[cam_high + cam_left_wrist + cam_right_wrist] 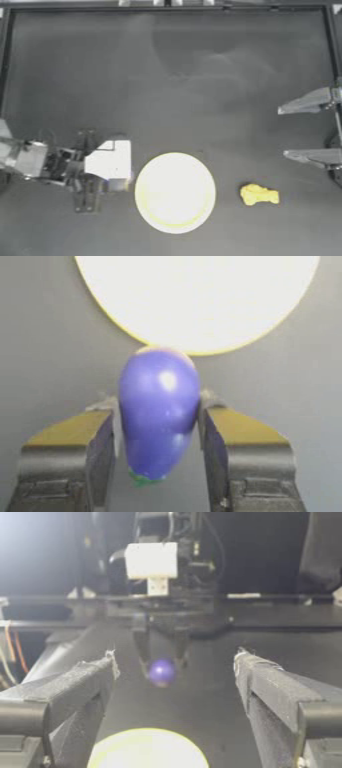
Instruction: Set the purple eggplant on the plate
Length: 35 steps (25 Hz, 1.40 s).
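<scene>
The purple eggplant (159,413) is pinched between the jaws of my left gripper (157,412), its green stem end pointing back toward the wrist. It hangs just short of the rim of the cream plate (200,301). In the top view the left gripper (118,183) is right beside the left edge of the plate (175,193), and the wrist hides the eggplant. From the right wrist view the eggplant (161,672) shows as a small purple blob held above the table, beyond the plate (147,751). My right gripper (299,130) waits open at the right edge of the table.
A lumpy yellow object (259,195) lies on the table a short way to the right of the plate. The table's raised border runs along the far side and both ends.
</scene>
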Each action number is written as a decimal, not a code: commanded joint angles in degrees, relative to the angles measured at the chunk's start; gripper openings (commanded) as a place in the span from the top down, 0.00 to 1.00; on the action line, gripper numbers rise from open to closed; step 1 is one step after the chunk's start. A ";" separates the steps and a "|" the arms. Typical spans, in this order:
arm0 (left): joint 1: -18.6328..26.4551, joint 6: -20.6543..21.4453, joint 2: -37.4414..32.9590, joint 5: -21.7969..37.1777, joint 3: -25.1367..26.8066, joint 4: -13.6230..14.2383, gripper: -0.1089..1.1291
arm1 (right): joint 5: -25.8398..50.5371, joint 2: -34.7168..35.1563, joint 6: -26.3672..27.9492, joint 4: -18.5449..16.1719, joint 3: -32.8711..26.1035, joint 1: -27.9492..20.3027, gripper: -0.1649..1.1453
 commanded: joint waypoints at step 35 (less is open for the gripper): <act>3.43 27.86 25.22 -1.58 -24.87 -15.47 0.56 | -0.53 0.00 0.00 0.53 0.62 0.00 0.11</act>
